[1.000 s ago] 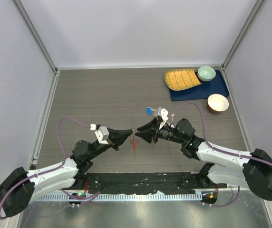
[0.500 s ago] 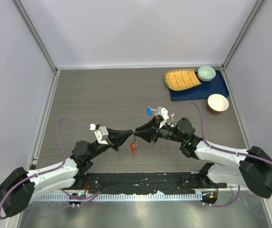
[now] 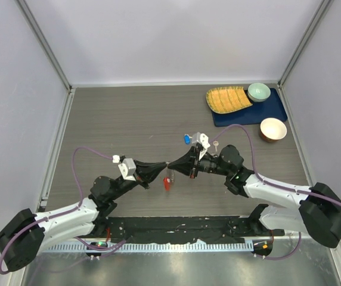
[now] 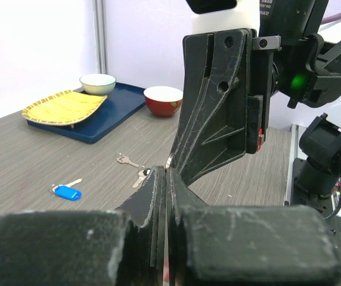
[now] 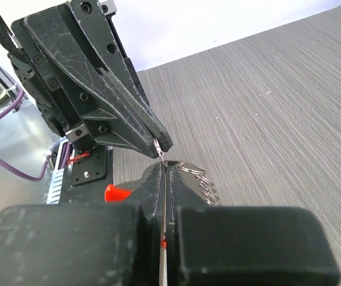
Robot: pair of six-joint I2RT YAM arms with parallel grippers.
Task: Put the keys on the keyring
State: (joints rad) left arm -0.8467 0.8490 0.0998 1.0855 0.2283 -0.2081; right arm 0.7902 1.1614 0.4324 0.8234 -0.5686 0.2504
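My two grippers meet tip to tip above the middle of the table. My left gripper [image 3: 167, 166] [image 4: 166, 171] is shut on the thin silvery wire of the keyring [image 5: 158, 146]. My right gripper [image 3: 175, 167] [image 5: 163, 167] is shut on the same wire, which runs from the left tips into its jaws. The keyring's red fob [image 3: 167, 184] [image 5: 116, 192] hangs below the tips. Silver toothed key blades [image 5: 201, 180] show just beyond the right finger. A blue-headed key [image 3: 187, 139] [image 4: 67, 192] lies on the table behind the grippers. Silver keys [image 3: 217, 144] [image 4: 126, 159] lie close by.
At the back right a blue mat [image 3: 272, 109] carries a yellow ribbed plate [image 3: 228, 99] and a pale green bowl [image 3: 259, 92]. A red-brown bowl [image 3: 273, 128] stands beside the mat. Grey walls with metal posts enclose the table.
My right gripper has closed on the wire at the left gripper's tips. The red fob has dropped slightly. The left arm has hardly moved.
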